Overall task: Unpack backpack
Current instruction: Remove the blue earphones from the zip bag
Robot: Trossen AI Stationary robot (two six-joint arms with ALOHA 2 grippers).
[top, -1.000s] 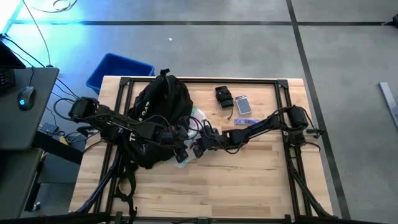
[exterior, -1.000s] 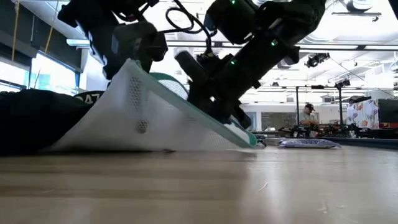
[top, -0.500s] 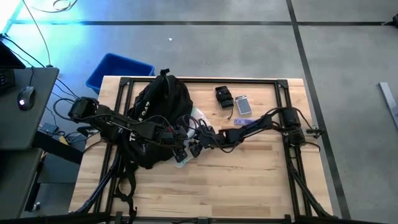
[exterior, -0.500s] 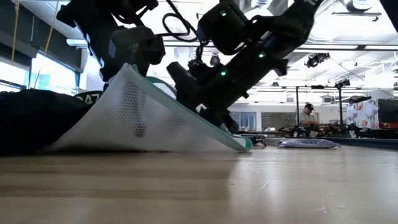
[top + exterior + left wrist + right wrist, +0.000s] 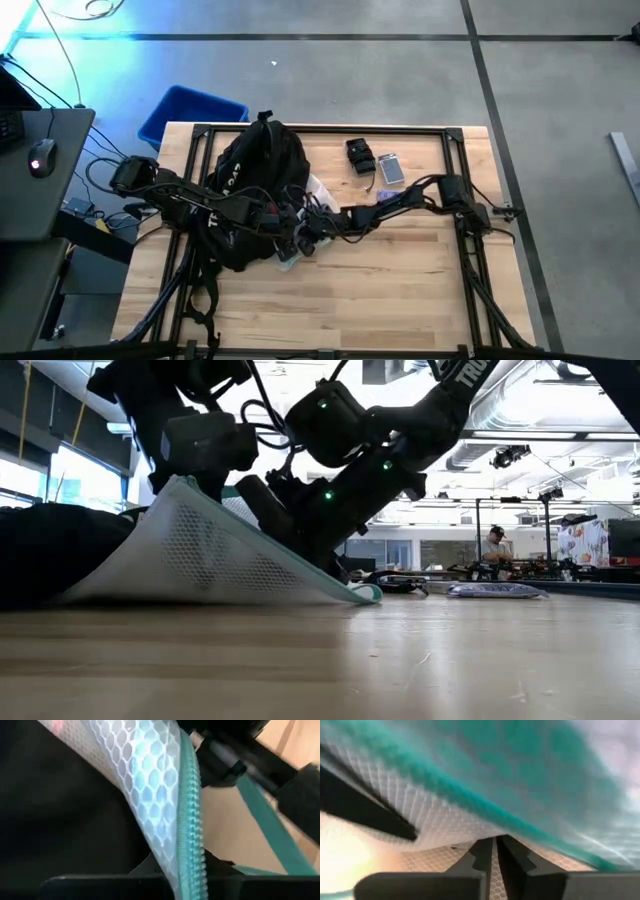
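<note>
**White mesh pouch gripped by the left arm beside the backpack**

White mesh, edged with a teal zipper, made up the pouch (image 5: pixel 200 555) that lay slanted at the middle of the wooden desk (image 5: pixel 400 290), one edge lifted and the other on the wood. The left gripper (image 5: pixel 287 240) had its jaws clamped on the pouch's raised zipper edge. The right gripper (image 5: pixel 312 229) reached in from the other side, its jaws closing inside the open pouch below the lifted edge. The backpack (image 5: pixel 255 170), black and slumped, lay on the desk's left part, touching the pouch. Well apart, towards the far right, lay a black case (image 5: pixel 360 155), a small grey device (image 5: pixel 391 169) and a flat blue packet (image 5: pixel 393 196). A blue bin (image 5: pixel 190 112) stood on the floor beyond the desk's corner.
</note>
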